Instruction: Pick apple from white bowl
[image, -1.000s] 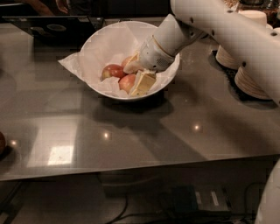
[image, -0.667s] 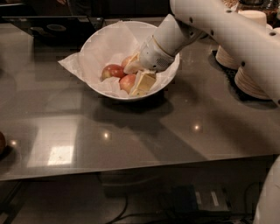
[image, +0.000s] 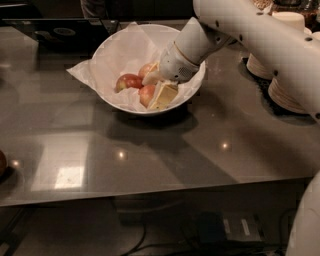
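Observation:
The white bowl (image: 186, 98) stands at the back middle of the grey table, lined with crumpled white paper (image: 107, 62) that pokes over its rim. Three apples lie in it. The light pinkish-red apple (image: 145, 96) lies at the front of the bowl. My gripper (image: 150, 92) reaches down into the bowl from the right. Its cream fingers (image: 163, 95) sit on either side of this apple. A darker red apple (image: 128, 81) lies to the left. A third apple (image: 146, 68) is partly hidden behind the upper finger.
Stacks of beige disposable bowls (image: 286, 85) stand at the right, under my arm. A dark flat object (image: 60, 32) lies at the back left. A dark red round thing (image: 2, 163) shows at the left edge. The table's front edge (image: 150, 192) runs across the view.

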